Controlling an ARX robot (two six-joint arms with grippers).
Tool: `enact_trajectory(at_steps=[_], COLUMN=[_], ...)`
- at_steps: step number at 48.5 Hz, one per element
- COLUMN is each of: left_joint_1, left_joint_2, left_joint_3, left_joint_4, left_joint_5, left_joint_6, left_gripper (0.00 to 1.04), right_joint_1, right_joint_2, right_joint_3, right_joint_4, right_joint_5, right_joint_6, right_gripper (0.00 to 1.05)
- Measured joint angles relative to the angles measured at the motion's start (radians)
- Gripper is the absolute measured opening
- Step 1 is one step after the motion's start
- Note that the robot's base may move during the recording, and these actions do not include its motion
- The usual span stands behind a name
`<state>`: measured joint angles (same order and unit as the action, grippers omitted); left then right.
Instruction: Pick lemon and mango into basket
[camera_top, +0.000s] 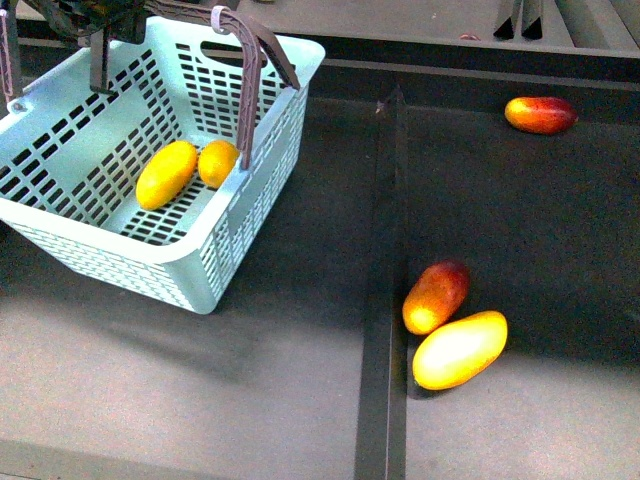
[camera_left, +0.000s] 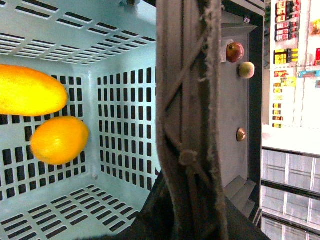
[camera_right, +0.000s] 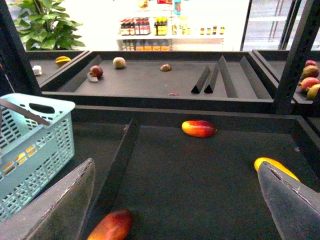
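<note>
Lemon: the lemon (camera_top: 218, 163) lies on the floor of the basket, touching the mango. In the left wrist view it (camera_left: 60, 140) sits near a corner of the basket.
Mango: the mango (camera_top: 166, 174) lies in the basket too, just left of the lemon in the front view. In the left wrist view only part of it (camera_left: 30, 93) shows.
Basket: the basket (camera_top: 190, 270) is light turquoise with slotted walls. It looks tilted, at the left side of the dark bench (camera_top: 250, 390).
Handles: the brown handles (camera_top: 255, 60) stand up over the basket. One has a white tie near the top.
Left end effector: the left end effector (camera_left: 187, 220) is closed around the brown handles, which run right past its camera.
Right end effector: the right end effector (camera_right: 180, 200) is spread wide and holds nothing. It hangs over the bench, away from the basket.
Other fruit: a red mango (camera_top: 435, 296) touches a pale yellow mango (camera_top: 460, 349) on the right part of the bench. Another red mango (camera_top: 540, 114) lies far back, well apart from them.
</note>
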<state>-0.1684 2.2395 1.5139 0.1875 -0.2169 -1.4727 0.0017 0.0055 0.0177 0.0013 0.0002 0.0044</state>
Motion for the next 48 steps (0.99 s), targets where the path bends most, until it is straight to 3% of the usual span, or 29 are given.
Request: enact_trajectory(at_steps=[4,7,20,27,32,33,34,36,39,42,44,48], left_joint_1=[-0.001,-0.001,0.003,0.012,-0.010,-0.016,-0.022,-0.032,-0.041,-0.036,-0.015,0.016], left_joint_2=[-0.007,-0.023,-0.167,-0.390,-0.535,-0.560,-0.606,-0.658,-0.740,-0.824,-0.882,-0.941], left_joint_3=[-0.023,-0.050,-0.164,-0.298,-0.362,-0.386,-0.465,-0.564,-0.706,-0.831,-0.911,-1.024], left_joint_4=[0.017,0.020,0.008,-0.187,-0.333,-0.305,-0.135,0.076,0.328,0.518,0.596,0.633], left_joint_5=[0.005,0.007,-0.053,-0.193,-0.206,-0.178,-0.099,-0.029,0.016,0.037,0.044,0.065], left_joint_6=[-0.006,-0.020,-0.041,-0.042,-0.027,0.034,0.164,0.353,0.604,0.976,1.180,1.347], left_gripper=[0.07,0.22,0.66,0.99,0.98,0.95,0.90,0.84,0.74,0.61,0.50,0.33], right_joint_1=[0.000,0.000,0.000,0.000,0.000,0.000,0.000,0.000,0.000,0.000,0.000,0.000], right_joint_2=[0.000,0.000,0.000,0.000,0.000,0.000,0.000,0.000,0.000,0.000,0.000,0.000], right_joint_3=[0.000,0.000,0.000,0.000,0.000,0.000,0.000,0.000,0.000,0.000,0.000,0.000], right_joint_4=[0.000,0.000,0.000,0.000,0.000,0.000,0.000,0.000,0.000,0.000,0.000,0.000], right_joint_5=[0.000,0.000,0.000,0.000,0.000,0.000,0.000,0.000,0.000,0.000,0.000,0.000], right_joint_6=[0.000,0.000,0.000,0.000,0.000,0.000,0.000,0.000,0.000,0.000,0.000,0.000], right_gripper=[0.96,0.96,0.96,0.96,0.96,0.96,0.96,0.96,0.96,0.96,0.96,0.96])
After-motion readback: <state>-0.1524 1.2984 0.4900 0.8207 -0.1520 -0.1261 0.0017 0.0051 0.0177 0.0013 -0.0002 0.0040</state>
